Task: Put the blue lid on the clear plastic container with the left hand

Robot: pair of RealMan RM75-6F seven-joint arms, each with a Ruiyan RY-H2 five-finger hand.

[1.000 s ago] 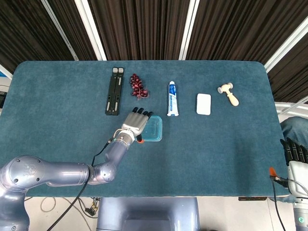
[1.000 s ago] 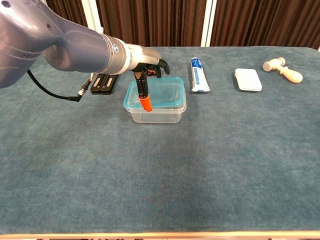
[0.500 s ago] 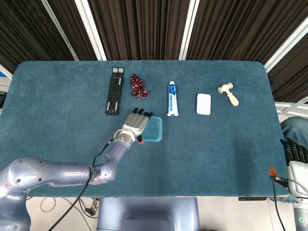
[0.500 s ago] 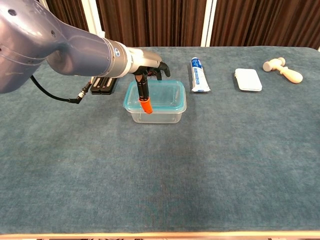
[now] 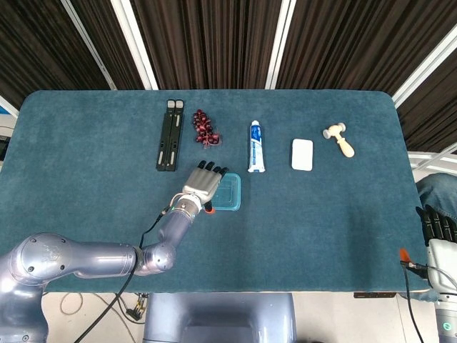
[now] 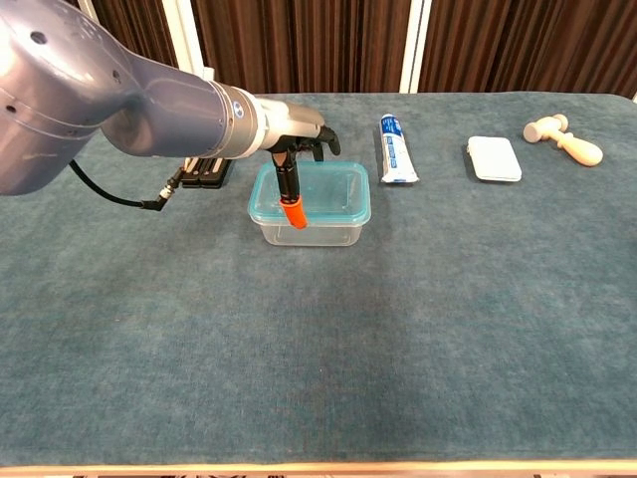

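- The left arm (image 5: 78, 259) reaches from the table's seven o'clock corner toward its middle, forearm lying low over the blue cloth table (image 5: 343, 214), wrist pointing to about one o'clock.
- The left hand (image 5: 202, 184) lies palm down over the left part of the blue lid (image 5: 227, 193); in the head view its dark fingers (image 5: 212, 168) are extended side by side past the lid's far left edge.
- In the chest view the left hand (image 6: 299, 139) sits at the lid's (image 6: 328, 189) eleven o'clock corner, fingers curled down behind the far rim, while an orange-tipped thumb (image 6: 293, 199) points down across the lid's front left edge; whether it pinches the lid I cannot tell.
- The lid sits level on the clear plastic container (image 6: 318, 227), which stands a little left of the table's middle.
- At twelve o'clock from the container lie a toothpaste tube (image 5: 256, 146) and a bunch of dark red grapes (image 5: 204, 128); a black folded stand (image 5: 169, 134) lies at eleven o'clock.
- Further toward two o'clock lie a white soap bar (image 5: 302, 154) and a small wooden mallet (image 5: 340, 139).
- The right hand (image 5: 440, 232) shows at the picture's four o'clock edge, off the table, dark fingers upright and close together, holding nothing.
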